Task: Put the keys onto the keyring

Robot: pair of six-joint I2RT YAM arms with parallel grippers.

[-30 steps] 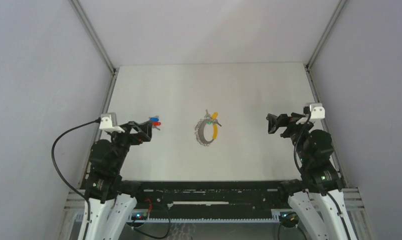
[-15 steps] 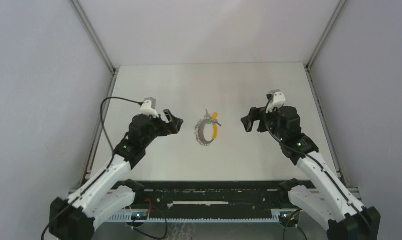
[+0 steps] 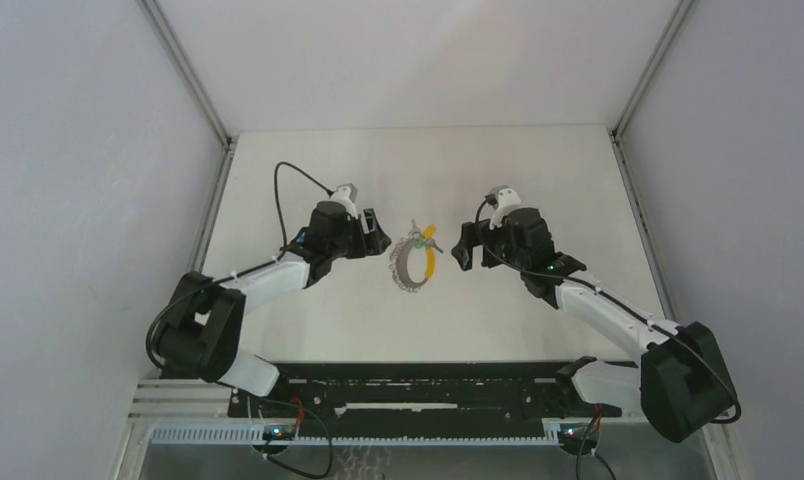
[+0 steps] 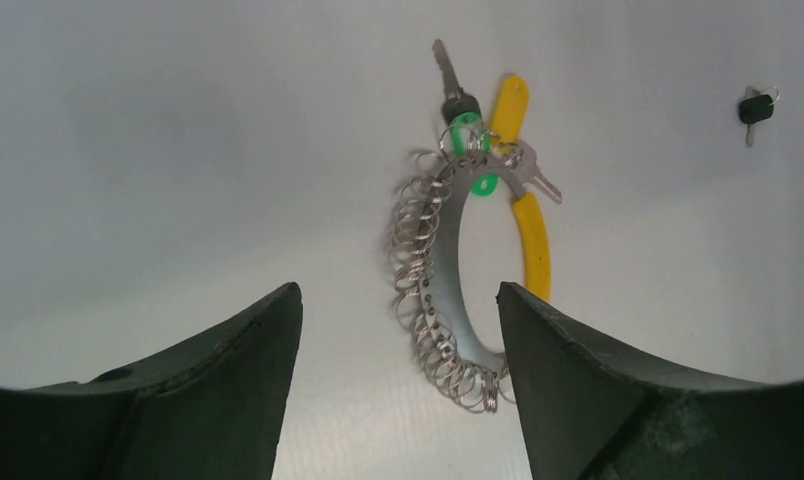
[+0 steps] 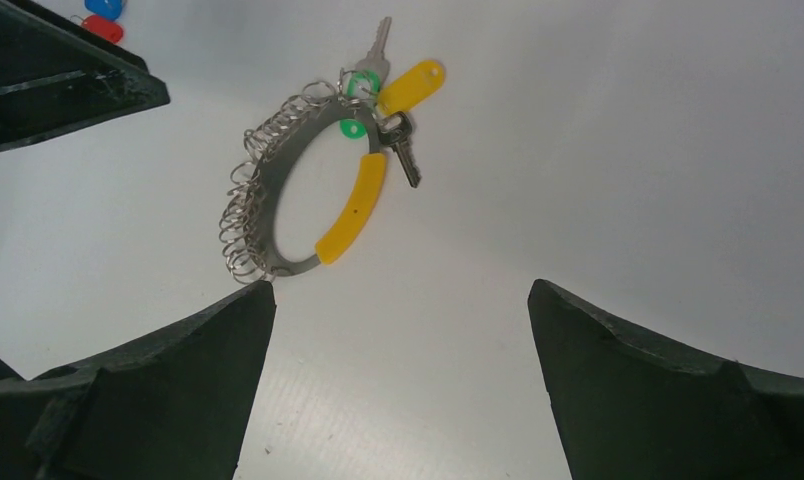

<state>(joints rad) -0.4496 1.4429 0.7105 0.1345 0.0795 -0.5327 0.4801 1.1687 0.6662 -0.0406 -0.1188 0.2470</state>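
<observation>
Both gape wide and empty: left pincer [image 4: 396,295] and right pincer [image 5: 400,290] flank the keyring [image 4: 440,300]. The tiny black key [image 4: 756,104] lies beyond it, nearer the right arm I reckon.

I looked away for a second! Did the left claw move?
Yes. The left claw slid to the right in the top view and is now close beside the keyring, which stayed put.

The desk [image 3: 428,165] is white, with grey walls [image 3: 78,150] around it. On it lie a blue-headed key [image 5: 103,6] and a red-headed key [image 5: 106,30], just beside each other.
</observation>
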